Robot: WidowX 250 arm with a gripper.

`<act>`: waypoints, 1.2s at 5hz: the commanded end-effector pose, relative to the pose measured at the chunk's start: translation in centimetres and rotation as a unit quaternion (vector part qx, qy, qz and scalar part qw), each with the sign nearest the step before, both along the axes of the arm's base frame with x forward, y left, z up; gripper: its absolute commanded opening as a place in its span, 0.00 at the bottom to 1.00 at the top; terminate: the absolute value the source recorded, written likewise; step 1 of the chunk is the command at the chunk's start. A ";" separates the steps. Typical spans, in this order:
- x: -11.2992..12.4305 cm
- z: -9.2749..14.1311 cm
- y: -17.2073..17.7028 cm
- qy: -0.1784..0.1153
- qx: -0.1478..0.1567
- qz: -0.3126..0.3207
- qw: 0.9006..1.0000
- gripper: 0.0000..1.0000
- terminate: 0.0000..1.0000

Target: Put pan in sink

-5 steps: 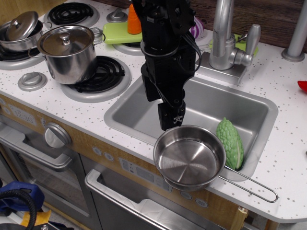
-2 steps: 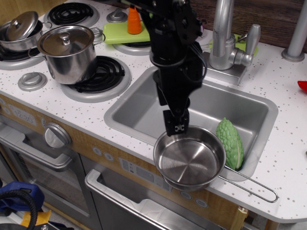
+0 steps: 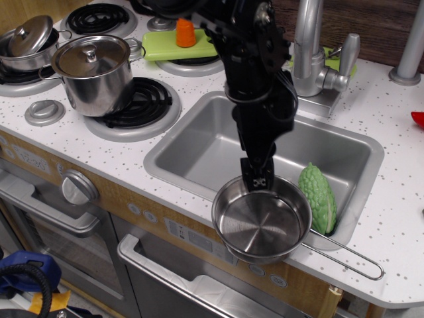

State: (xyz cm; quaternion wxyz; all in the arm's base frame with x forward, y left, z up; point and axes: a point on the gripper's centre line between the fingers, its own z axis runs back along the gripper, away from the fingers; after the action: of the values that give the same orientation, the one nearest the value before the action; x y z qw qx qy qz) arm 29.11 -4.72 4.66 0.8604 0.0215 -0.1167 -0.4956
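Shifted rightward to lower centre, gripper (image 3: pixel 258 183) reaches pan (image 3: pixel 261 219) rim at sink (image 3: pixel 199 149) edge, jaw opening indiscernible; grasping likely follows.

Black robot gripper (image 3: pixel 258 180) has shifted rightward and lower since earlier frames; tip now at far rim of shiny round stainless-steel saucepan (image 3: pixel 261 220).

speckled countertop (image 3: pixel 391 205), pan (image 3: pixel 262 218) (overhanging), faucet (image 3: pixel 311 56)
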 end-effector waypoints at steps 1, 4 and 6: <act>1.0 -0.7 -0.8 -0.029 -0.015 -0.023 0.999 1.00 0.00; 1.9 -3.9 0.0 -0.031 -0.054 -0.023 0.998 0.00 0.00; 2.8 -1.7 0.4 -0.006 -0.034 -0.024 0.999 0.00 0.00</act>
State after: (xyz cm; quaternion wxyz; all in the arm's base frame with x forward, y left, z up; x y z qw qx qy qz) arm 31.66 -4.15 2.02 0.8447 -0.0156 -0.1033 -0.5250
